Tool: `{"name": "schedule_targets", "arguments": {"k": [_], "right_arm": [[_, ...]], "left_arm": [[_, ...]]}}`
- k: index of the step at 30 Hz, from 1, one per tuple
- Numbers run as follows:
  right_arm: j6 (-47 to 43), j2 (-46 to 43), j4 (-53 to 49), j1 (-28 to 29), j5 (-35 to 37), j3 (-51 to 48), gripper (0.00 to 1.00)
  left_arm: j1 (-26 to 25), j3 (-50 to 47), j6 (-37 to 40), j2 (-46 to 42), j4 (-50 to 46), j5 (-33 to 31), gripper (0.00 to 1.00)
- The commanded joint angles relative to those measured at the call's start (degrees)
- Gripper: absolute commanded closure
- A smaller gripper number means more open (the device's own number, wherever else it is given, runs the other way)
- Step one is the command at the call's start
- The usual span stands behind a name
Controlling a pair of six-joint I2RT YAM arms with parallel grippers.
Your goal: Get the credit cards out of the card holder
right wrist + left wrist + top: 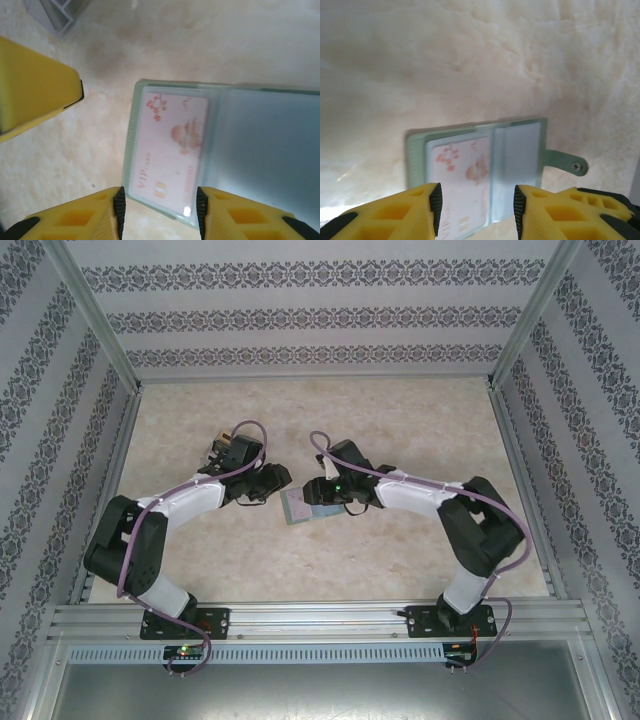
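The left gripper (477, 205) fills the bottom of its wrist view, its yellow plastic fingers spread with nothing pinched between them. Just beyond them, the flat grey-green bifold card holder (414, 155) lies open on the pale marbled table (470, 60). A pinkish-white credit card (460, 175) with a blossom print sits in its left sleeve. The right gripper (160, 210), seen at the bottom of its own view, is also spread and hangs above the holder's near corner.

1. Left black-and-white jointed arm (170, 510) reaches forward, elbow out, forearm angled inward.
2. Its yellow two-finger left gripper (477, 210) has black-padded jaws partly apart.
3. Right black-and-white jointed arm (440, 505) mirrors this.
4. Yellow two-finger right gripper (160, 212) has jaws partly apart.
5. The two grippers sit near each other, not touching.
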Motion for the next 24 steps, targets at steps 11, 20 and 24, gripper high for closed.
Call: {"name": "schedule_targets", "arguments": {"k": [11, 20, 24], "right_arm": [[5.3, 12.0, -17.1, -0.1, 7.0, 14.8, 0.56], [9.4, 9.3, -19.1, -0.9, 12.5, 7.6, 0.56], [12.9, 4.4, -17.6, -1.1, 13.9, 0.8, 0.56]], "left_arm": [[0.4, -4.7, 0.8, -5.5, -5.0, -3.3, 0.50], [-1.1, -5.1, 1.1, -6.3, -6.6, -2.4, 0.39], [-3.0, -4.5, 1.0, -6.1, -7.3, -2.3, 0.38]]}}
